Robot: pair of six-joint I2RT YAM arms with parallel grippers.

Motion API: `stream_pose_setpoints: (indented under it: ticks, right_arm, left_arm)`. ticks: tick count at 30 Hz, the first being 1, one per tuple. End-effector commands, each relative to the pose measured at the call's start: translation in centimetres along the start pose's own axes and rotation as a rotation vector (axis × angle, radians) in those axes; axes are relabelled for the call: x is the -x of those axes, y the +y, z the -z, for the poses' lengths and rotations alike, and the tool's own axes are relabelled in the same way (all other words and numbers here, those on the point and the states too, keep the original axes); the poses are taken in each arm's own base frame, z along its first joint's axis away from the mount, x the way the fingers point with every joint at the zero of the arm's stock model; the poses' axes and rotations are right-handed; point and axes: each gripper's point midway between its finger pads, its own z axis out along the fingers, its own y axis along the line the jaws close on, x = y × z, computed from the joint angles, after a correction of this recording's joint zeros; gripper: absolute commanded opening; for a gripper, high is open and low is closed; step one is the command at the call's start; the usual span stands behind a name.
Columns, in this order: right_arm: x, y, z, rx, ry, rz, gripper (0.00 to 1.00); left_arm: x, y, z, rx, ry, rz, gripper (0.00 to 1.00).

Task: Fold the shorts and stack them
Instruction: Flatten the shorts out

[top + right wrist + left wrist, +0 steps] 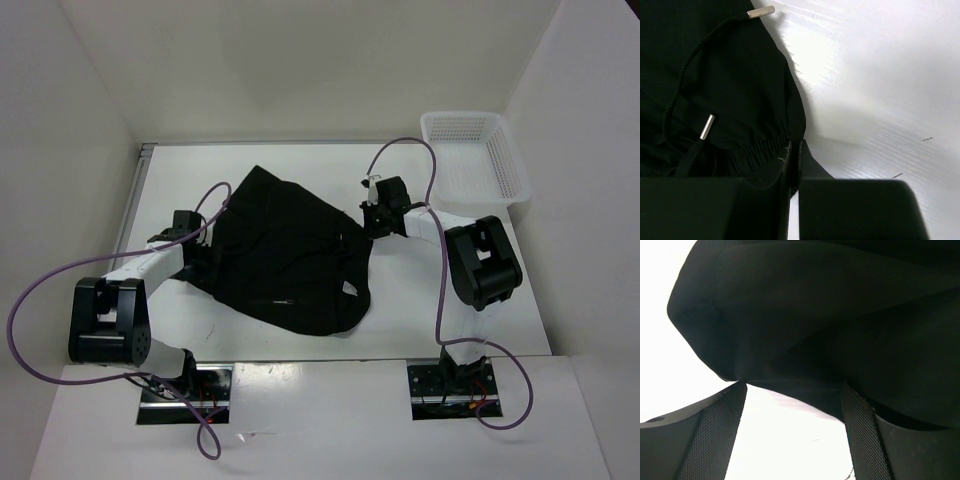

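Note:
The black shorts (290,250) lie crumpled across the middle of the white table. A small pale logo (349,289) shows near their front right. My left gripper (203,243) is at their left edge. In the left wrist view it (792,387) is open, and the fabric (815,315) bulges just past the fingertips (715,435). My right gripper (372,215) is at their right edge. In the right wrist view it (795,145) is shut on the elastic waistband hem (760,145). A drawstring with metal tips (706,126) lies on the cloth.
A white mesh basket (500,160) stands at the far right corner of the table. White walls close in the table on the left, back and right. Purple cables loop from both arms.

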Motion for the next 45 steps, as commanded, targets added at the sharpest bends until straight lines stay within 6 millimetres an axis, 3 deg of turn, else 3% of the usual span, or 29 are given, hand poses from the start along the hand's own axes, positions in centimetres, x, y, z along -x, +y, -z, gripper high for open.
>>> stream_pose_setpoints:
  ticks: [1,6,27,31,37,45]
  right_arm:
    - [1.1,0.4,1.4,0.010,-0.040,-0.007,0.01]
    - [1.8,-0.2,2.0,-0.015,-0.061,0.072,0.00]
    - [2.2,0.1,2.1,0.014,-0.069,0.123,0.00]
    - [2.2,0.1,2.1,0.014,-0.069,0.132,0.00]
    - [2.6,0.1,2.1,0.014,-0.078,0.143,0.00]
    - [2.9,0.3,2.4,0.024,-0.087,0.167,0.00]
  left_arm:
    - [1.8,-0.1,0.9,-0.022,-0.076,0.009,0.82]
    - [1.5,-0.1,1.2,-0.022,-0.078,0.010,0.82]
    - [2.2,-0.5,1.3,-0.048,-0.091,0.009,0.83]
    - [2.1,-1.2,1.4,-0.086,-0.084,0.007,0.87]
    - [4.4,-2.8,1.8,-0.185,-0.112,0.004,0.92]
    - [3.7,-4.0,-1.2,-0.226,-0.026,-0.006,0.93]
